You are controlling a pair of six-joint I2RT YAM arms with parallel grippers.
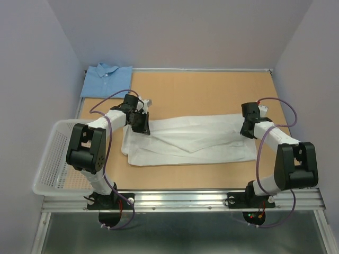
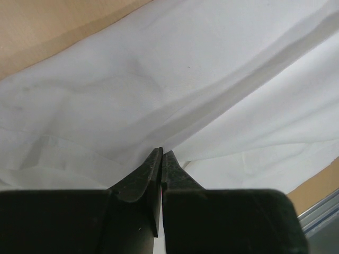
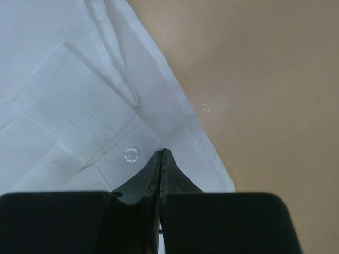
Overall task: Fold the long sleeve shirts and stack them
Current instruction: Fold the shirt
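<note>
Silver metal rail point(image 1: 185, 198) runs along the bottom of the overhead view and carries two black-and-white robot arms, one at lower left and one at lower right. One white plastic mesh basket point(image 1: 41, 172) sits at the lower left, overhanging the edge of the tan wooden table point(image 1: 201, 90).

Across the middle of the frame lies one plain white cloth long sleeve shirt point(image 1: 190, 140), loosely folded into a long crumpled band running left to right. The left gripper point(image 1: 140, 124) is at the band's upper left corner. In its wrist view, its two black fingers point(image 2: 153, 169) are pressed almost together, pinching a raised fold of the white shirt. The right gripper point(image 1: 248, 129) is at the band's right end. Its fingers point(image 3: 151, 172) are pressed fully together just above the hem, beside one small clear button point(image 3: 131, 154); whether any cloth is caught between them cannot be told.

Farthest away, in the upper left corner, one light blue collared cloth shirt point(image 1: 107, 79) lies folded flat, well apart from the white shirt.
</note>
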